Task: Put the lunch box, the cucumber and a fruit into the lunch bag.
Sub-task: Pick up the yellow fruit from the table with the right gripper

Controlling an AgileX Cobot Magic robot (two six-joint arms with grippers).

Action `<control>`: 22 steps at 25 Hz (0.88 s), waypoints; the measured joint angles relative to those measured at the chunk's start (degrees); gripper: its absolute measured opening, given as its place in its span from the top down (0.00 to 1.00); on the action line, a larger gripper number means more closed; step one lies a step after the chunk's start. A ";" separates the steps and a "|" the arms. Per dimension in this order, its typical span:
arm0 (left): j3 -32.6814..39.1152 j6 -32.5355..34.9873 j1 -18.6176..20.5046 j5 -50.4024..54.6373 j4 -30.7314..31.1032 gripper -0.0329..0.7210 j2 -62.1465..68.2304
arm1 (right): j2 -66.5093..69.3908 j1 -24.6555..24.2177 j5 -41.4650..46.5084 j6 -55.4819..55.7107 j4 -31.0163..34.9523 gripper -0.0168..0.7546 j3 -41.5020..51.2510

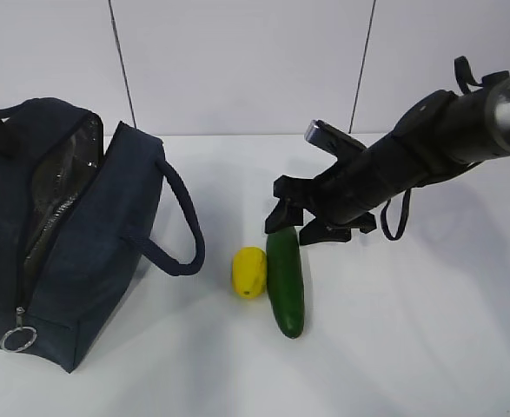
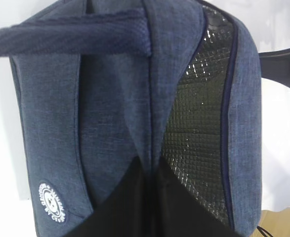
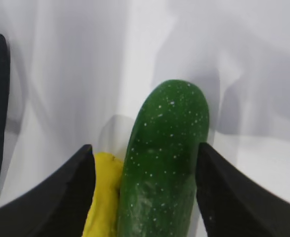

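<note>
The navy lunch bag (image 1: 107, 226) stands at the left, its top open and the silver lining (image 2: 199, 123) showing. My left gripper (image 2: 152, 170) is shut on the edge of the bag's top flap. The dark green cucumber (image 1: 285, 282) lies in the middle, with the yellow fruit (image 1: 248, 271) touching its left side. My right gripper (image 1: 294, 228) is open and low over the cucumber's far end. In the right wrist view the gripper (image 3: 145, 148) straddles both the cucumber (image 3: 164, 163) and the fruit (image 3: 103, 197). The lunch box is out of view.
One loop handle (image 1: 181, 226) of the bag hangs toward the fruit. The silver ring pull (image 1: 17, 338) hangs at the bag's near corner. The white table (image 1: 411, 347) meets a white wall at the back.
</note>
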 joint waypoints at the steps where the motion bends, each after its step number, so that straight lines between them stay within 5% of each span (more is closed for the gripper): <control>1: 0.00 0.00 0.00 0.00 0.00 0.96 0.00 | 0.00 0.00 -0.29 -0.10 0.14 0.38 0.00; 22: 0.00 0.00 0.00 -0.09 0.00 0.96 0.00 | 2.22 0.00 -1.43 -0.89 0.14 0.38 0.00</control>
